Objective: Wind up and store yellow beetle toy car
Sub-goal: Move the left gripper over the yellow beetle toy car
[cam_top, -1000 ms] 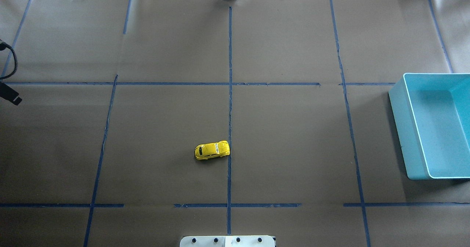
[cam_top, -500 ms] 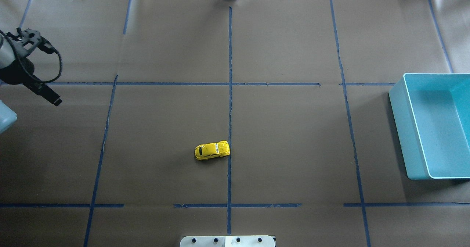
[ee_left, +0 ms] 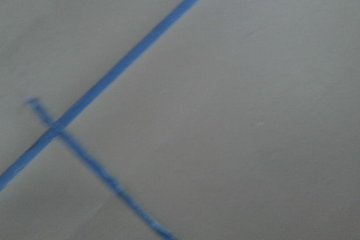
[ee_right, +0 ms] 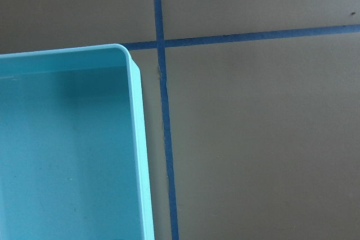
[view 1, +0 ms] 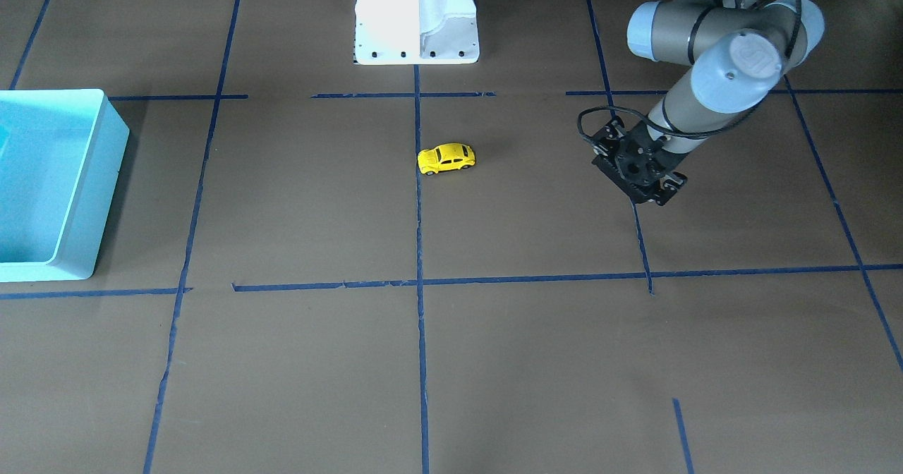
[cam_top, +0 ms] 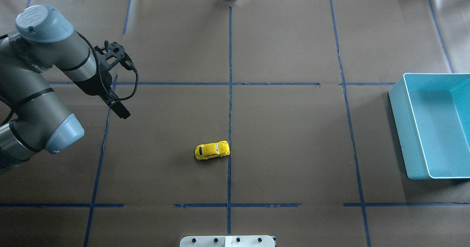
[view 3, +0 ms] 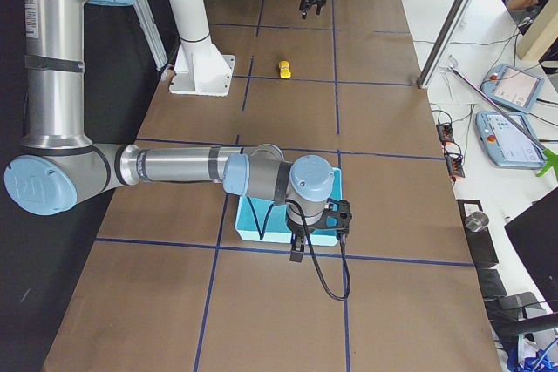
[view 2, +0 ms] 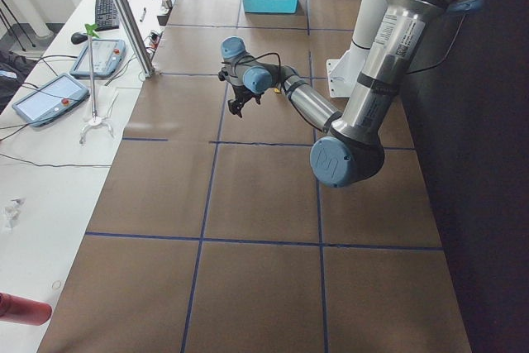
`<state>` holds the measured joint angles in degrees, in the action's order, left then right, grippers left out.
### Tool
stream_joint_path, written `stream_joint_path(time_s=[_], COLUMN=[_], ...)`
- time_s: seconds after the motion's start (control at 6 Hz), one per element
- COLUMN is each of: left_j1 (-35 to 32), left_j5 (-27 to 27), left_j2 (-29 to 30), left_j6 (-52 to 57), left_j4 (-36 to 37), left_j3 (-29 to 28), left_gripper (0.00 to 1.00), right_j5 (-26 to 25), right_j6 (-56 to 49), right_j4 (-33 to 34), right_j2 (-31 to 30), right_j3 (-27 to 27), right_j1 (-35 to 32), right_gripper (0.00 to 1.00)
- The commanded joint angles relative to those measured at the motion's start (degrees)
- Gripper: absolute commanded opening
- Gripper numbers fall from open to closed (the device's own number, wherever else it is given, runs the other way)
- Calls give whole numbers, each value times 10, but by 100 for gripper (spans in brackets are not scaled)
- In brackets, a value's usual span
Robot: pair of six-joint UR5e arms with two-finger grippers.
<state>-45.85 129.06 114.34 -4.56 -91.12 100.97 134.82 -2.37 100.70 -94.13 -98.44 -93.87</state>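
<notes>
The yellow beetle toy car [cam_top: 212, 150] stands on its wheels on the brown table, beside the centre blue tape line, and also shows in the front view [view 1: 446, 158]. My left gripper [cam_top: 121, 113] hangs over the table well to the car's left, apart from it and empty; it is open. The left wrist view shows only blurred table and tape. My right gripper [view 3: 298, 254] shows only in the exterior right view, above the corner of the light blue bin [cam_top: 400, 129]; I cannot tell its state.
The light blue bin is empty and sits toward the table's right; its corner fills the left part of the right wrist view [ee_right: 56, 155]. The white robot base [view 1: 416, 29] stands near the car's side of the table. Blue tape lines grid the brown cover.
My left arm has swung in from the table's left edge toward the middle, with the gripper now much further over the table. The car and the bin have not moved.
</notes>
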Motion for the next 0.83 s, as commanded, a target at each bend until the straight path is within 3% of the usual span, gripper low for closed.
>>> stream_joint_path(time_s=[0.0, 0.33, 0.5, 0.67], left_j1=[62, 107, 130, 159], left_j5=[1, 1, -4, -75], left_j2=[78, 200, 238, 256], left_j6=[0, 1, 5, 9], left_j4=[0, 29, 80, 89], left_j3=[-20, -70, -74, -76], left_gripper=[100, 100, 100, 100], right_j5=[0, 1, 1, 1], right_j6=[0, 0, 0, 0], right_j4=[0, 0, 0, -1], right_j2=[0, 0, 0, 1], right_j3=[0, 0, 0, 0], right_j1=[0, 0, 0, 0], right_gripper=[100, 100, 100, 100])
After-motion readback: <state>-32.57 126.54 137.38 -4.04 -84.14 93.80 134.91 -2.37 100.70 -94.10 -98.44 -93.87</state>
